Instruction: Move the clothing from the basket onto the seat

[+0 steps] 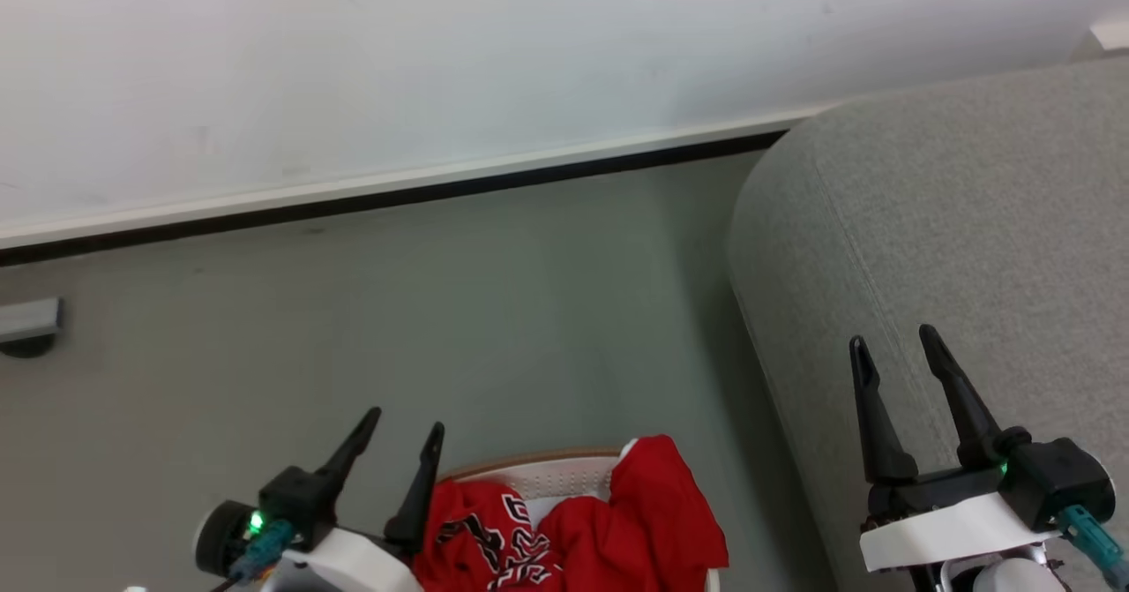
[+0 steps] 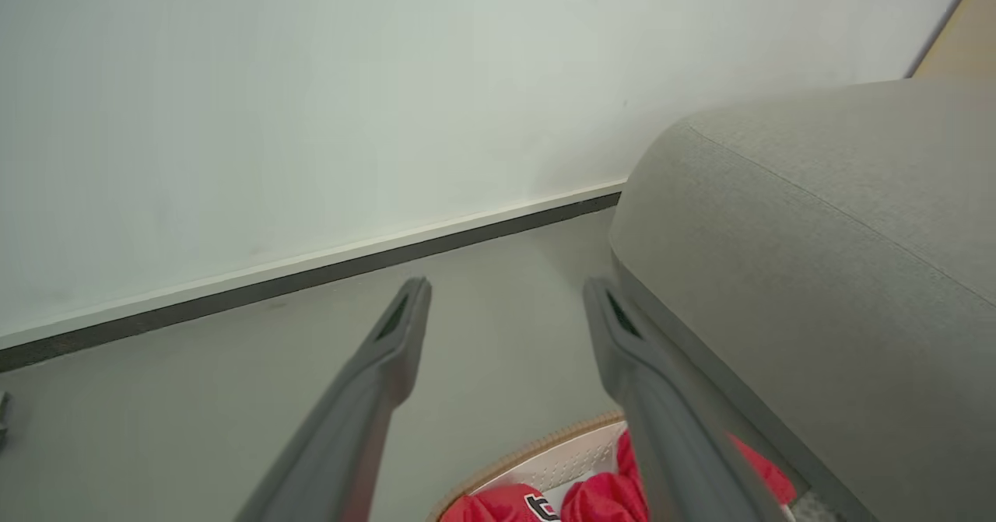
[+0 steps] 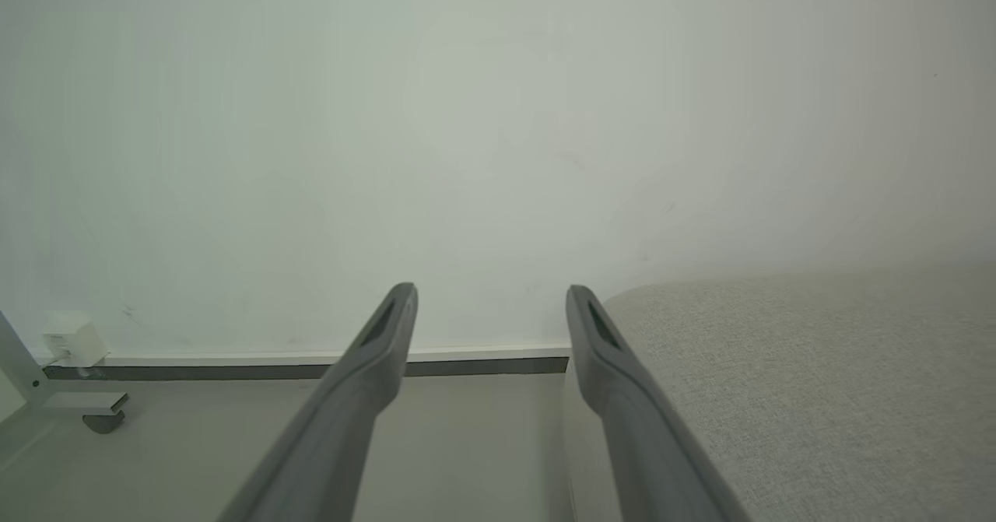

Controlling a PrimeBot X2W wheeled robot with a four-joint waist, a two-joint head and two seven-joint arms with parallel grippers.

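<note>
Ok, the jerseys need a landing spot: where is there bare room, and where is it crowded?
The seat is bare fabric across its visible top, from its rounded edge beside the basket past the right tool. The floor between the basket and the baseboard is bare too. Crowded: the basket, heaped with clothing, the left tool at its left rim.
</note>
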